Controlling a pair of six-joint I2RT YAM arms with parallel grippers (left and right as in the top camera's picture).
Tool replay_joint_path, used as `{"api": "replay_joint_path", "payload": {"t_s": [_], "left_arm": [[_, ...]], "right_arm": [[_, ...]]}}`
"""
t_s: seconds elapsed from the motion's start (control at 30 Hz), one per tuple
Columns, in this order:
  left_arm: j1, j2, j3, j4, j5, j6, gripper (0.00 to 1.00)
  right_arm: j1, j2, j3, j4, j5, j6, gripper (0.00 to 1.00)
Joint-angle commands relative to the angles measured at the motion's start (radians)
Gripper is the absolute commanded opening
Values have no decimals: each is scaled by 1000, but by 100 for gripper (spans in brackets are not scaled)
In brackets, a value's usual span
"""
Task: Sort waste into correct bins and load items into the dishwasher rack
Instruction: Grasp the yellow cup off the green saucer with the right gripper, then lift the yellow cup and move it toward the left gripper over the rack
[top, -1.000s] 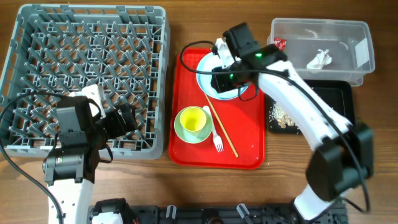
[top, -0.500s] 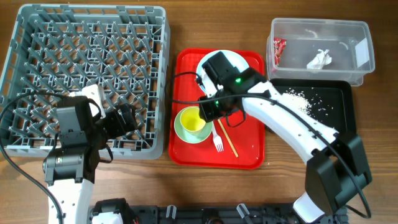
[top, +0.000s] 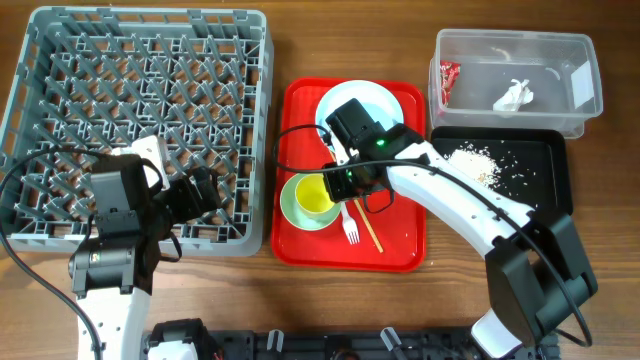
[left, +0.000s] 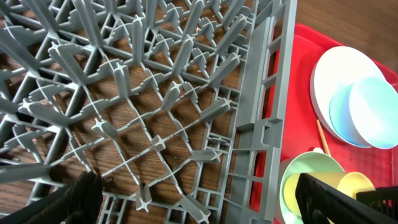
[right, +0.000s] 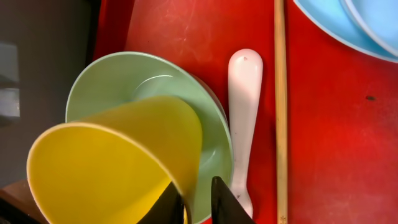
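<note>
My right gripper is closing on the wall of the small yellow cup, which stands in the pale green bowl on the red serving tray. The white fork lies beside the bowl. The white plate holds the small light blue bowl. My left gripper is open and empty over the grey rack's front right corner. The clear tub holds the red wrapper and white paper scrap. Beige crumbs lie in the black tray.
A wooden chopstick lies on the red tray next to the fork. The rack's grey wall stands between my left gripper and the red tray. Black cables hang off the right arm above the tray.
My right gripper has moved from the white plate down and left to the yellow cup and is closing on its wall. The left arm has not moved.
</note>
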Motion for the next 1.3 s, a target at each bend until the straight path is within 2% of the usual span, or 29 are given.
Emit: {"api": "replay_joint_path", "payload": {"t_s": [0.0, 0.17, 0.47, 0.53, 0.77, 1.1, 1.27], "left_arm": [[-4, 3, 19, 3, 12, -5, 100], [-4, 3, 19, 3, 12, -5, 100], [-4, 3, 19, 3, 12, -5, 100], [-4, 3, 19, 3, 12, -5, 100], [-4, 3, 19, 3, 12, -5, 100], [-4, 3, 19, 3, 12, -6, 100], [-4, 3, 19, 30, 49, -6, 100]], "right_arm": [[4, 6, -5, 5, 13, 8, 13], [4, 6, -5, 5, 5, 8, 9], [4, 6, -33, 21, 5, 8, 9], [4, 6, -33, 25, -14, 6, 4], [3, 3, -13, 51, -63, 7, 4], [-69, -195, 129, -4, -67, -30, 4], [-175, -282, 137, 3, -118, -14, 4]]}}
